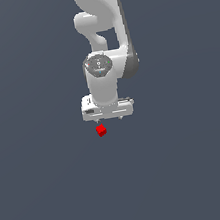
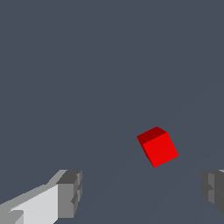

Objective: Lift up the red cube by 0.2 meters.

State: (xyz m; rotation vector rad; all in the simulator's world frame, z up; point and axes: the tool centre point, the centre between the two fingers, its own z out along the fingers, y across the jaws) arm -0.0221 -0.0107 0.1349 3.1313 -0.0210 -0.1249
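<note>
I see the tool [image 1: 109, 119] hanging with its fingers [image 2: 70, 192] spread wide and nothing between them. The red cube [image 1: 101, 130] rests on the dark grey counter [image 1: 50, 193], just at 7 o'clock of the tool in the exterior view, turned askew, untouched by either finger.

exterior: far, high | wrist: close, downward | shared: red cube [image 1: 101, 130]
</note>
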